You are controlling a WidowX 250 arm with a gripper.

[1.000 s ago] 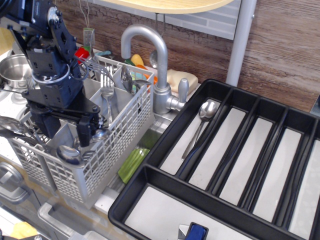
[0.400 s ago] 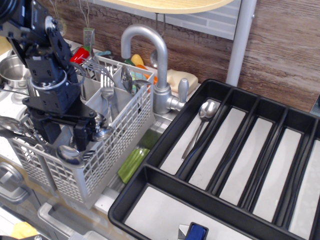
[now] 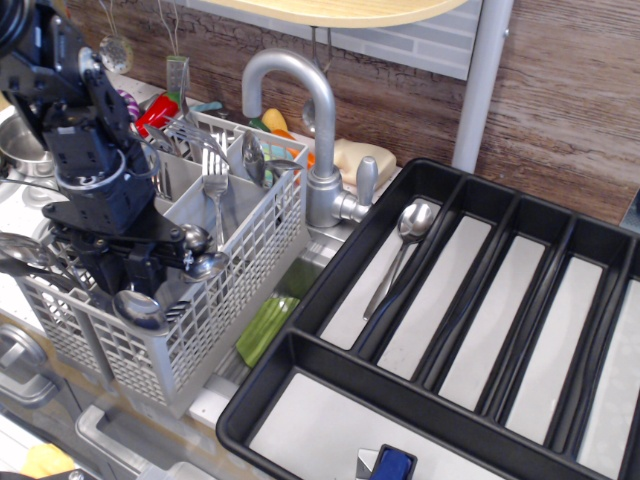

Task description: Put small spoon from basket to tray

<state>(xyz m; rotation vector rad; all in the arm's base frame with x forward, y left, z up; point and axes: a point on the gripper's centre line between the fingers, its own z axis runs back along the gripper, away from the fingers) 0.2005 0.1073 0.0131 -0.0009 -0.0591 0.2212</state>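
— Only one view to go by. What differs from a second ago?

— Sits a little lower now, the gripper (image 3: 140, 270); reaches further down into the front compartments of the basket (image 3: 235, 262). Tilts a bit more, too.

— Carrying anything?

— Hard to say. Dark fingers, packed cutlery behind; cannot tell whether closed on a handle or slack. Looks like a grasp still under way down in the basket.

— And the small spoon (image 3: 207, 265)?

— Still in the basket, by the look of it: small shiny bowl poking up in a front compartment, just beside the fingers on the tap (image 3: 300, 90) side, possibly touching. Handle hidden below the rim.

— So nothing delivered?

— Not judged so. Tray (image 3: 300, 345) well apart to the right, holding one steel spoon (image 3: 413, 220) in its leftmost long slot, unmoved across all three moments. Fork (image 3: 213, 180) upright behind, also unmoved.
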